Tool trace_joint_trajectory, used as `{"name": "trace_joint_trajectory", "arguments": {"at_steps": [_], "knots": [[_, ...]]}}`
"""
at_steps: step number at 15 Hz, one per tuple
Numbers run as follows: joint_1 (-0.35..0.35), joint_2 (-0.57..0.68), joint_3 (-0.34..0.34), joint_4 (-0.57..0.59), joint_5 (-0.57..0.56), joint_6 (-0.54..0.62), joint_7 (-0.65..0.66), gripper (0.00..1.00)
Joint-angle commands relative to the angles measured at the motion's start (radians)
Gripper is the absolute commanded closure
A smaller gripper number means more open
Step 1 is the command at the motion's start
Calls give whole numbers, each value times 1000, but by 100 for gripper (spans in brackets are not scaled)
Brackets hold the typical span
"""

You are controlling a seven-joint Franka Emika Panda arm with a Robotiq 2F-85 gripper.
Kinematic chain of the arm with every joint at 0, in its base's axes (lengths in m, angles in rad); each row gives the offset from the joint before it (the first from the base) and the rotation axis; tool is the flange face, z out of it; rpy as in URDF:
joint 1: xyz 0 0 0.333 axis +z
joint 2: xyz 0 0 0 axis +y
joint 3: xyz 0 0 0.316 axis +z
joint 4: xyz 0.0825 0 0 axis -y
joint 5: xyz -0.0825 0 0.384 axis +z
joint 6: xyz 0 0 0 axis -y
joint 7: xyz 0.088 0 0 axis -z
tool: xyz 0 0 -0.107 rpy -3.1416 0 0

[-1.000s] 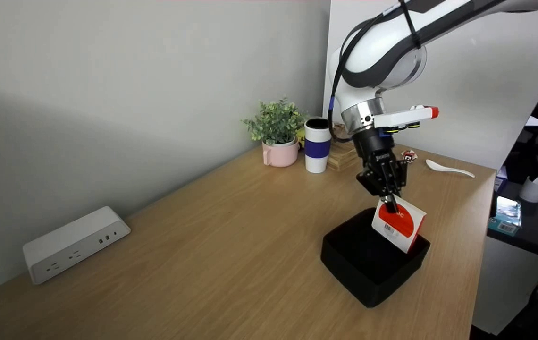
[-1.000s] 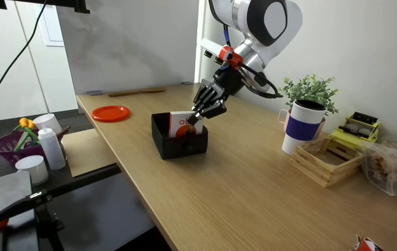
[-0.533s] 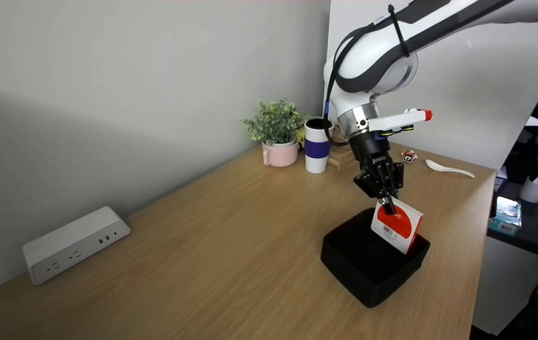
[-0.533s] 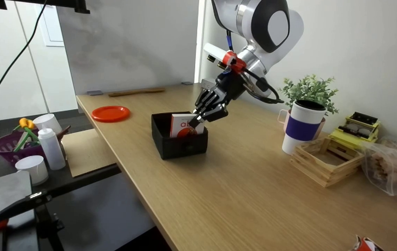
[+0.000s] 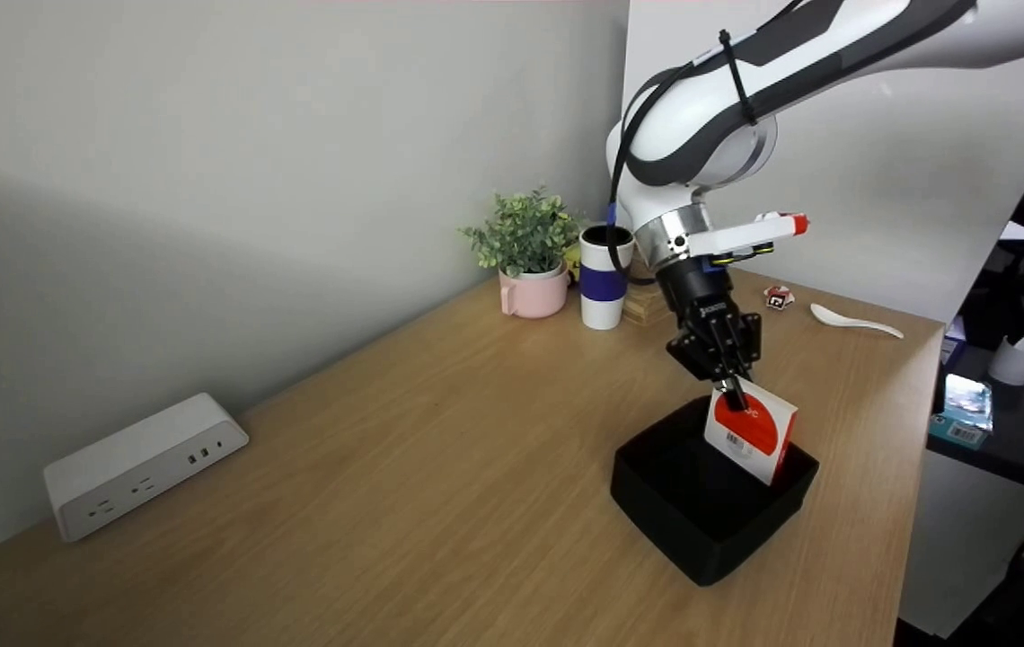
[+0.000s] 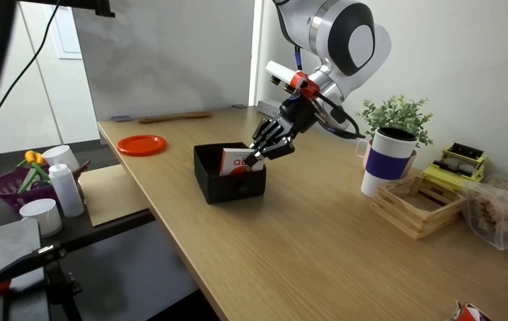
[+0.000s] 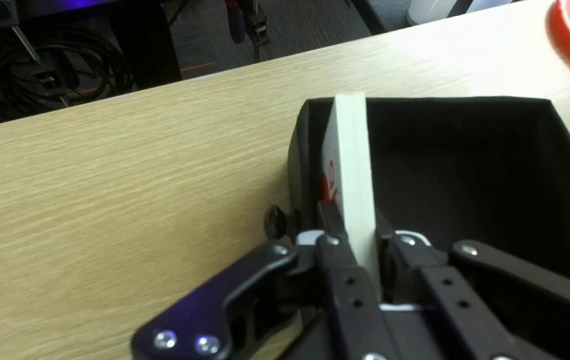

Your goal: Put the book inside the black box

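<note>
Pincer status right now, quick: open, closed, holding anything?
Pincer: closed, holding the book, its lower part down inside the black box.

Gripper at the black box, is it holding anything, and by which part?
The book, pinched by the gripper near one upper corner, across its two covers.

The book (image 5: 752,433) is white (red-patched), the box (image 5: 661,523) plain black

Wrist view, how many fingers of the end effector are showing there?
2, with the book between them: one finger on the side near the knob of the black box, the other finger toward the box's open middle. None seems hidden.
</note>
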Motion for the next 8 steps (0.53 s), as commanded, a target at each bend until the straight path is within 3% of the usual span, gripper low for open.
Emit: {"name": "trace_joint_trajectory", "arguments": {"at_steps": [1, 2, 8], "knots": [[-14, 43, 8, 76, 9, -62, 20, 96], [-14, 47, 7, 83, 9, -67, 23, 68], [-14, 61, 7, 111, 10, -80, 34, 26]]}}
